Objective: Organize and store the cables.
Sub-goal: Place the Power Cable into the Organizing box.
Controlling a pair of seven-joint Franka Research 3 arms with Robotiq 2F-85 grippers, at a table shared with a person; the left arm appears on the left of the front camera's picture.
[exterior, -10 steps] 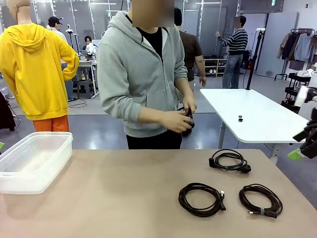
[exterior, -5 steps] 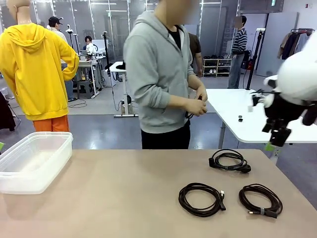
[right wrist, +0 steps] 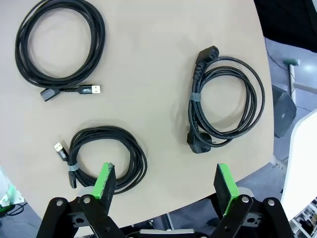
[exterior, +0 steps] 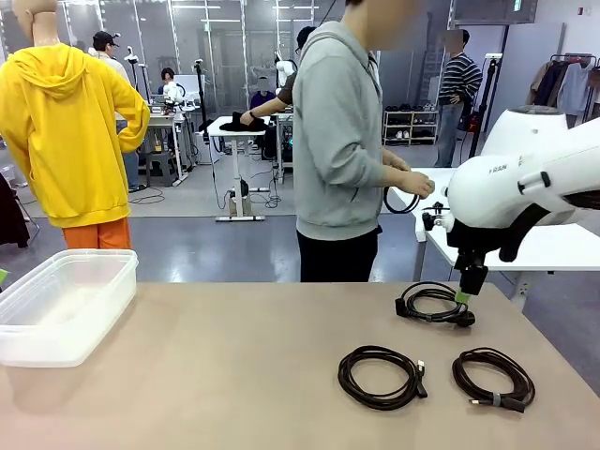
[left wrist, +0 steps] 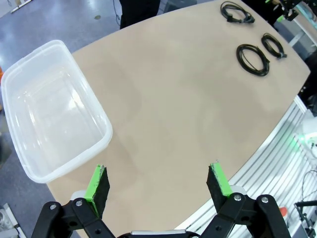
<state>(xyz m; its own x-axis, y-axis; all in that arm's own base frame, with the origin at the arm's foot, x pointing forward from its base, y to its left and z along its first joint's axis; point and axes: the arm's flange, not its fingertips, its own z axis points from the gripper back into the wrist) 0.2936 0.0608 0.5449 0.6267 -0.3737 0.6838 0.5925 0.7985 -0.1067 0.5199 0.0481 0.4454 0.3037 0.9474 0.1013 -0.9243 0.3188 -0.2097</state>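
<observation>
Jaws: both pairs are spread and empty. The right jaws, with their green pads (right wrist: 105,181), hang over the desk (exterior: 234,375) toward 2 o'clock. The left jaws, pads (left wrist: 99,181), sit high over the 8 o'clock side.
Cables: three black coils lie apart on the desk. The power-cord coil (exterior: 431,317) is at 2 o'clock, nearest the right jaws. A USB coil (exterior: 344,377) and a smaller coil (exterior: 459,377) lie side by side at 4 o'clock.
Person: a hand (exterior: 412,185) beyond the 1 o'clock edge holds another black loop.
Tub: a clear tub (exterior: 56,345) stands at 9 o'clock, well apart from every coil.
Risk, grip: pinching one strand rather than the tied bundle would likely let the loops sag and drag.
Risk, plug: the heavy plug (right wrist: 198,141) may swing and snag the tub rim.
Risk, carry: the tub is far across the desk, so a weak hold could drop the coil midway.
Risk, person: a cable set down now could land under the descending jaws.
</observation>
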